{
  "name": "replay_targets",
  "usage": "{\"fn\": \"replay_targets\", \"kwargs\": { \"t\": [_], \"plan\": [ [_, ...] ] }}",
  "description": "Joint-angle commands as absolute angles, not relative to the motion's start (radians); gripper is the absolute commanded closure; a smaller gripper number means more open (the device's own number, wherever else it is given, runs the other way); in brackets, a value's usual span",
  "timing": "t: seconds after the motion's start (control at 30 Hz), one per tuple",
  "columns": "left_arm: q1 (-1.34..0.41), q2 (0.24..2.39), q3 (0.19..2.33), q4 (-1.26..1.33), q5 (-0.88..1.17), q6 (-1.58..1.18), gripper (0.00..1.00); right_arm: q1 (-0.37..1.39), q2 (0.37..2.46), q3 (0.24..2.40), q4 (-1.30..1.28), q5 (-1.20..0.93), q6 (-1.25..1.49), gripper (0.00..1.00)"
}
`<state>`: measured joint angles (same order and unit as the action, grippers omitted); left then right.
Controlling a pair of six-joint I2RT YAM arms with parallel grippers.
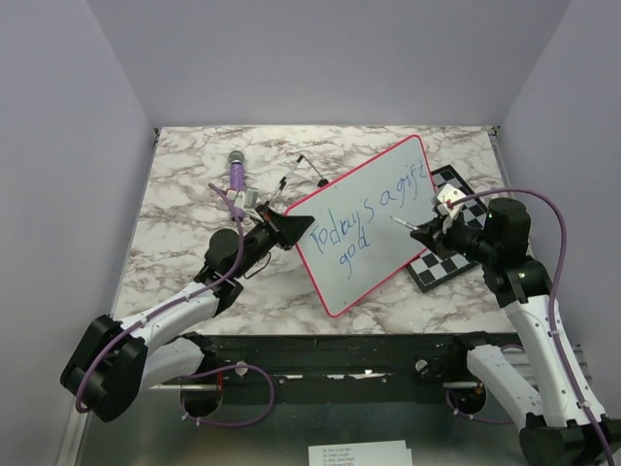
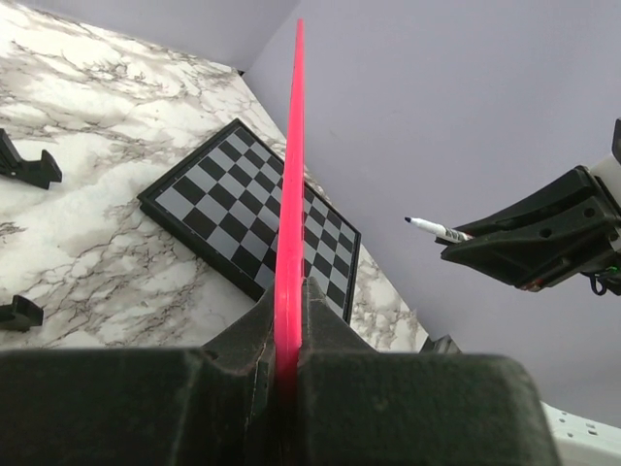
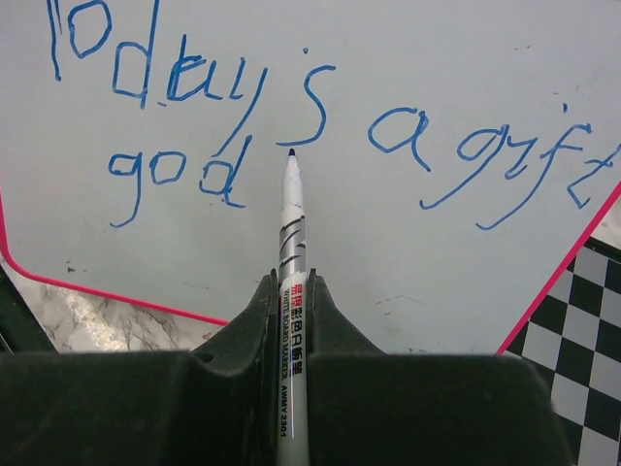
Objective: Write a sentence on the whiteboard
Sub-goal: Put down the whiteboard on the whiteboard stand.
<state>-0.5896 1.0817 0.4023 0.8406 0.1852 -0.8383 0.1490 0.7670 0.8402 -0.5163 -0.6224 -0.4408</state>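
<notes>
Edgewise, whiteboard clamped between left fingers; marker pinched between right fingers.

My left fingers pinch the whiteboard edge-on; a chessboard lies on the worktop beyond, a marker to its right.

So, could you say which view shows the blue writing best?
The right wrist view: the writing fills the frame, readable, behind the marker. The top view shows it small and slanted; the left wrist view catches the whiteboard edge-on, hiding it.
</notes>
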Motion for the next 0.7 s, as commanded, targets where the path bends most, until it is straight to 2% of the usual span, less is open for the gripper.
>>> {"fn": "replay_targets", "kwargs": {
  "t": [0.0,0.67],
  "plan": [
    [-0.591,1.038,0.520,0.879,0.190,-0.795,1.00,0.104,0.736,0.822,-0.503,-0.693,-0.417,1.00],
    [-0.534,1.178,0.790,0.917,0.245,-0.847,1.00,0.041,0.673,0.816,-0.535,-0.805,-0.411,0.99]
  ]
}}
